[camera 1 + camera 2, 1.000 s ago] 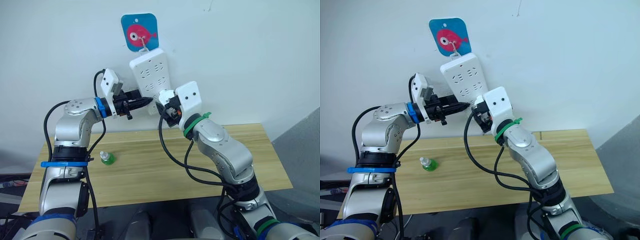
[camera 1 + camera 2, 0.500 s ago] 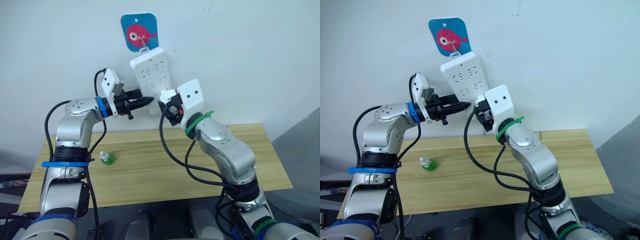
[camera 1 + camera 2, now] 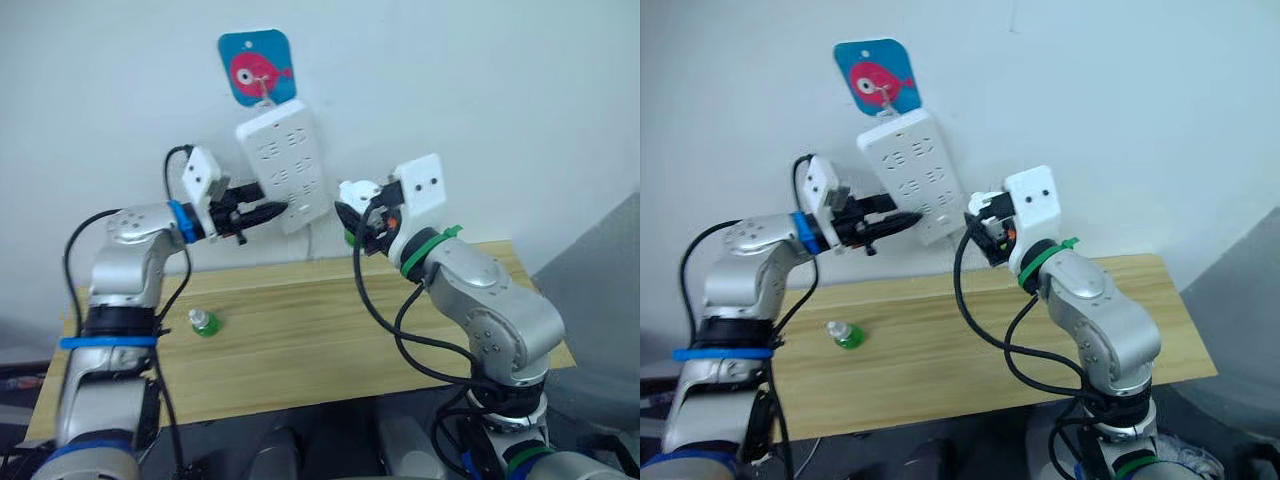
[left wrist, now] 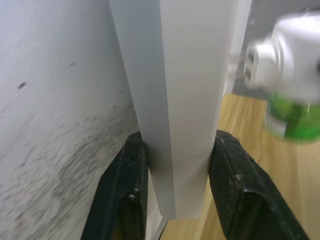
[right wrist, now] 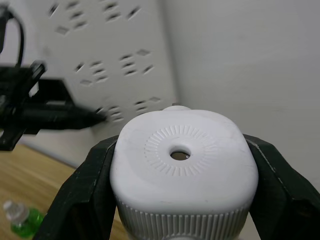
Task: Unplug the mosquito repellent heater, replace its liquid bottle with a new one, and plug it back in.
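Clamping ribbed white heater (image 5: 183, 170), right gripper (image 5: 180, 200); left gripper (image 4: 175, 200) apparently pinching smooth strip (image 4: 180, 100).

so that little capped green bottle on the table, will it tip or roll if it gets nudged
The capped green bottle looks small and probably light, so a nudge would likely slide it. It stands upright on the table; being round, it would probably roll if knocked over. Its smooth plastic may slip.
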